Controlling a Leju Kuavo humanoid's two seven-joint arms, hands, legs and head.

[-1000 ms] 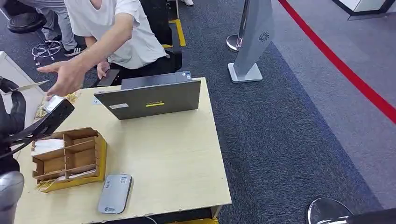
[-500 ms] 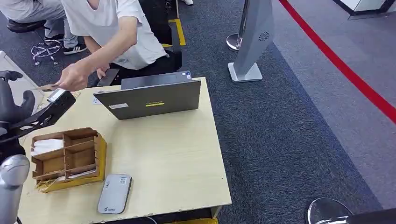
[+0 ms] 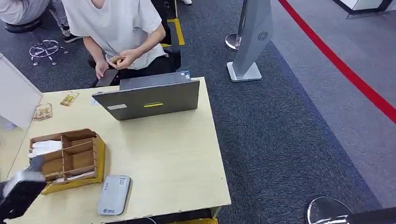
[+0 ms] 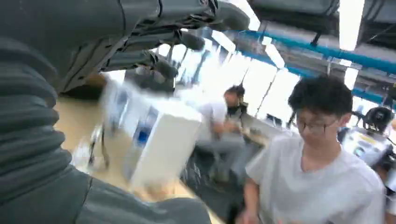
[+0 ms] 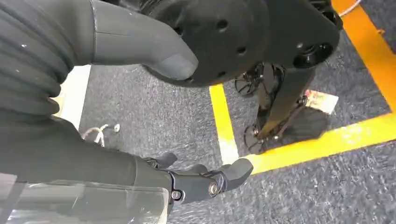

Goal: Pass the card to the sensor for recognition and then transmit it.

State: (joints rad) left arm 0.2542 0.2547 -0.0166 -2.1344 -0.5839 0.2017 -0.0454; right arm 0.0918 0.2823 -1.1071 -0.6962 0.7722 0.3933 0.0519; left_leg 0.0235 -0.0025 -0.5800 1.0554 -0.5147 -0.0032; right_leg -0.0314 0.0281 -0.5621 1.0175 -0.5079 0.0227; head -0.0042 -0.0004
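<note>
Pale wooden table (image 3: 168, 158) on grey carpet carries, nearest the robot, a grey sensor (image 3: 114, 194) lying flat by the front edge. Beside it stands a compartmented cardboard box (image 3: 70, 158). At the near left corner the left hand (image 3: 18, 193) appears dark and blurred; the left wrist view shows its fingers (image 4: 163, 65) spread, empty. The right hand (image 5: 205, 179) hangs over the floor, fingers loosely curled, holding nothing. Farther back stands an open laptop (image 3: 149, 99). Beyond it, a seated person (image 3: 119, 28) holds the card (image 3: 115, 59), well apart from both hands.
</note>
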